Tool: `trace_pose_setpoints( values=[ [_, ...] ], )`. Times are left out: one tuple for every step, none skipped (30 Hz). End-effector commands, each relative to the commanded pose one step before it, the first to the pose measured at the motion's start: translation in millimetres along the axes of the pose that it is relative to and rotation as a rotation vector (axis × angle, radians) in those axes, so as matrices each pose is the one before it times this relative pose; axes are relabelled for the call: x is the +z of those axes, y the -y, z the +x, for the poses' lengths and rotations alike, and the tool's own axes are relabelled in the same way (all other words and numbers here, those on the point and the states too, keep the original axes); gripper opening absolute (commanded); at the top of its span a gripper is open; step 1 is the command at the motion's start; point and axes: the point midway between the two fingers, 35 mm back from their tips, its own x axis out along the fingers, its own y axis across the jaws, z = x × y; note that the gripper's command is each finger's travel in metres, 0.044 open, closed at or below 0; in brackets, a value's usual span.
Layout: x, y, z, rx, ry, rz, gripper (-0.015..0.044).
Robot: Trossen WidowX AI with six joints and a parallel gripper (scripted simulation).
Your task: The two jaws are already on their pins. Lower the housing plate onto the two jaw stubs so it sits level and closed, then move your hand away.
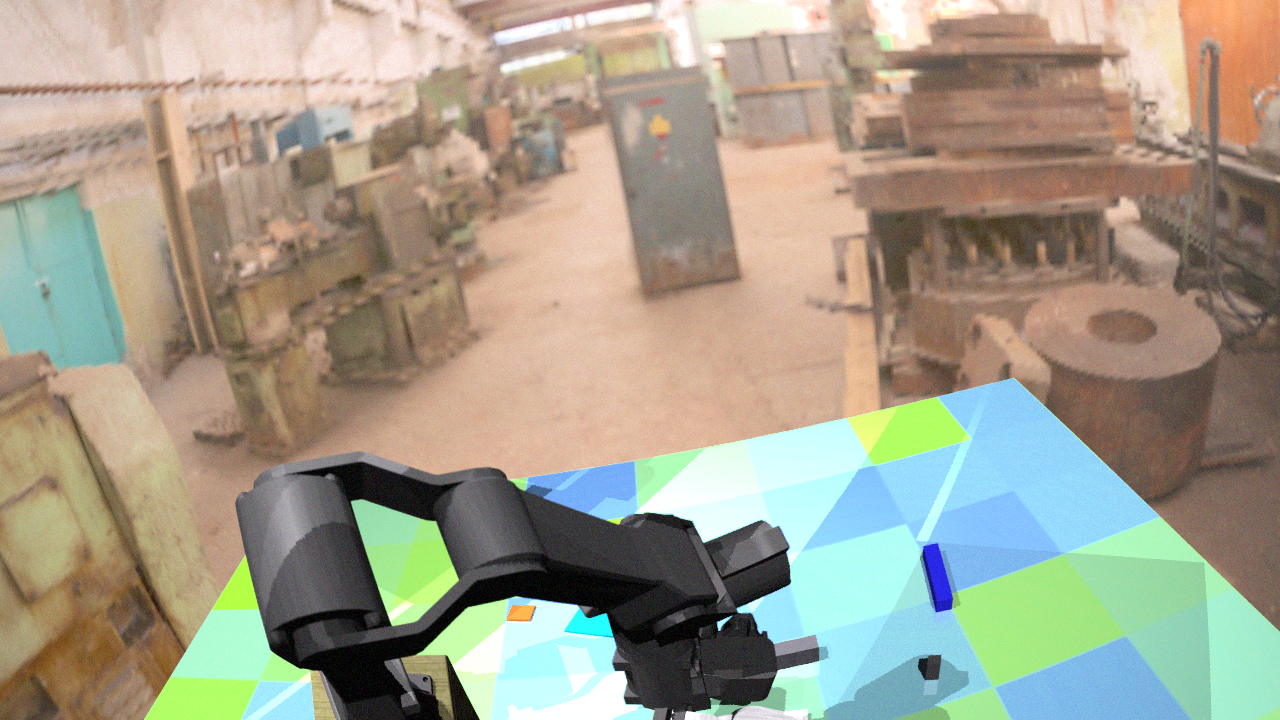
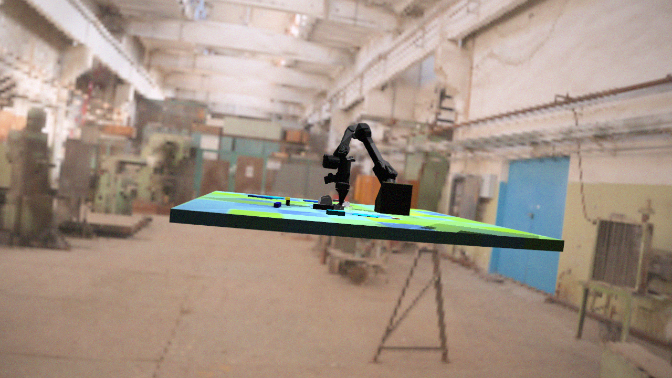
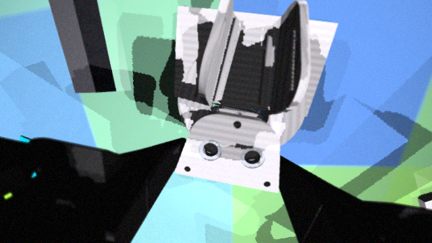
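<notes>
My gripper [image 3: 229,150] [image 2: 341,205] is shut on the white housing plate [image 3: 226,175], with one finger at each side edge. In the wrist view the plate has a rounded end and two ringed holes, both dark inside. It overlaps the near end of the white base [image 3: 325,38]. Two upright jaws, the left jaw [image 3: 216,64] and the right jaw [image 3: 298,61], stand on the base beyond the plate. The jaw stubs are hidden, and I cannot tell whether they are in the holes. In the exterior view the fingertips are low, close beside the base [image 2: 321,207].
A dark grey bar [image 3: 82,47] [image 1: 801,651] lies beside the base. A blue block [image 1: 936,577], a small black block [image 1: 930,666], an orange tile [image 1: 520,613] and a cyan piece [image 1: 588,624] lie on the table. A white part [image 3: 428,201] shows at the wrist view's right edge.
</notes>
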Motion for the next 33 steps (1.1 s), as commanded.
trace_pose_setpoints(
  values=[
    [-1.98, 1.19, 1.87, -0.00665, -0.00129, -0.0069, 0.0351],
    [0.0, 0.0, 0.0, 0.0, 0.0, 0.0, 0.0351],
    [0.0, 0.0, 0.0, 0.0, 0.0, 0.0, 0.0351],
    [0.0, 0.0, 0.0, 0.0, 0.0, 0.0, 0.0351],
    [0.0, 0.0, 0.0, 0.0, 0.0, 0.0, 0.0351],
    [0.0, 0.0, 0.0, 0.0, 0.0, 0.0, 0.0351],
    [0.0, 0.0, 0.0, 0.0, 0.0, 0.0, 0.0351],
    [0.0, 0.0, 0.0, 0.0, 0.0, 0.0, 0.0351],
    [0.0, 0.0, 0.0, 0.0, 0.0, 0.0, 0.0351],
    [0.0, 0.0, 0.0, 0.0, 0.0, 0.0, 0.0351],
    [0.0, 0.0, 0.0, 0.0, 0.0, 0.0, 0.0351],
    [0.0, 0.0, 0.0, 0.0, 0.0, 0.0, 0.0351],
    [0.0, 0.0, 0.0, 0.0, 0.0, 0.0, 0.0351],
    [0.0, 0.0, 0.0, 0.0, 0.0, 0.0, 0.0351],
    [0.0, 0.0, 0.1, 0.0, 0.0, -0.0003, 0.0351],
    [0.0, 0.0, 0.3, -0.00001, 0.0, -0.001, 0.0351],
    [0.0, 0.0, 0.49, -0.00002, 0.0, -0.0016, 0.0351],
    [-0.01, 0.01, 0.64, -0.00003, 0.0, -0.0021, 0.0351],
    [-0.01, 0.01, 0.49, -0.00003, 0.0, -0.0016, 0.0351],
    [0.0, 0.0, 0.3, -0.00002, 0.0, -0.001, 0.0351],
    [0.0, 0.0, 0.1, -0.00001, 0.0, -0.0003, 0.0351],
    [0.0, 0.0, 0.0, 0.0, 0.0, 0.0, 0.0351],
    [0.0, 0.0, 0.0, 0.0, 0.0, 0.0, 0.0351],
    [0.0, 0.0, 0.0, 0.0, 0.0, 0.0, 0.0351],
    [0.0, 0.0, 0.0, 0.0, 0.0, 0.0, 0.0351],
    [0.0, 0.0, 0.0, 0.0, 0.0, 0.0, 0.0351],
    [0.0, 0.0, 0.14, -0.00001, 0.0, 0.0, 0.0351],
    [0.0, 0.0, 0.41, -0.00002, 0.0, -0.0001, 0.0351],
    [0.0, 0.01, 0.68, -0.00003, 0.0, -0.0002, 0.0351],
    [0.0, 0.01, 0.68, -0.00003, 0.0, -0.0002, 0.0351],
    [0.0, 0.01, 0.41, -0.00002, 0.0, -0.0001, 0.0351],
    [0.0, 0.0, 0.14, -0.00001, 0.0, 0.0, 0.0351],
    [0.0, 0.0, 0.0, 0.0, 0.0, 0.0, 0.0351]
  ],
)
